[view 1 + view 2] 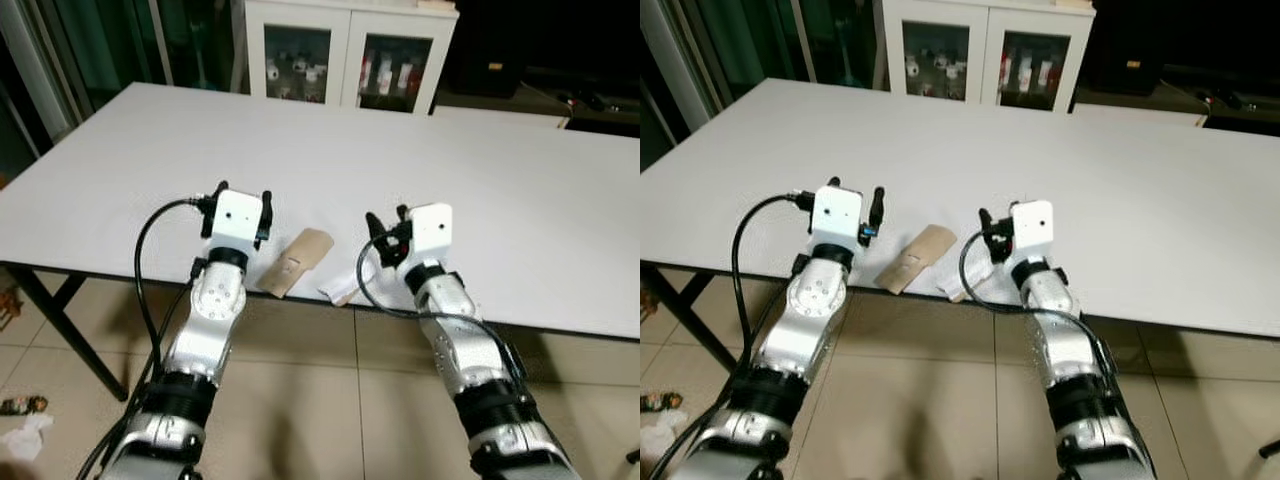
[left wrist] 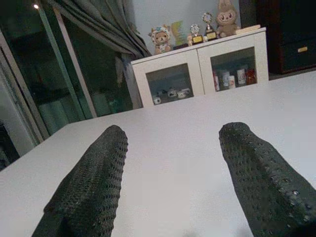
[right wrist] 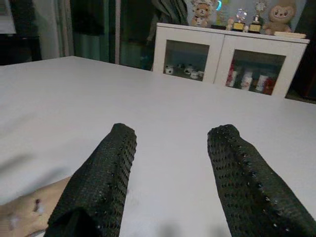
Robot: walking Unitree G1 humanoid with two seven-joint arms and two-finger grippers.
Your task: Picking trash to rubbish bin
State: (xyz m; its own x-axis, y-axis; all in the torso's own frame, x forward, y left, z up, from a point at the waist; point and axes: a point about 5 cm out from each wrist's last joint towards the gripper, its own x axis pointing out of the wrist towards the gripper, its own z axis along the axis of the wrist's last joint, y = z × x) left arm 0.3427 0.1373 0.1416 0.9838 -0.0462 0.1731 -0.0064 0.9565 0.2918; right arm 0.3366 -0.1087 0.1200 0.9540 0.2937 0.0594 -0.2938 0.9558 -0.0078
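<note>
**Reach stage: trash not yet gripped**

A white table [image 1: 300, 140] is faced, a cabinet [image 1: 345, 50] behind it. Both arms are raised at the near edge. The left gripper [image 1: 240, 200] and right gripper [image 1: 385, 228] are held wide, empty. A brown paper piece [image 1: 295, 262] and white wrapper [image 1: 340, 285] lie between them at the edge. Judged next: one gripper lowered over the paper.
</note>
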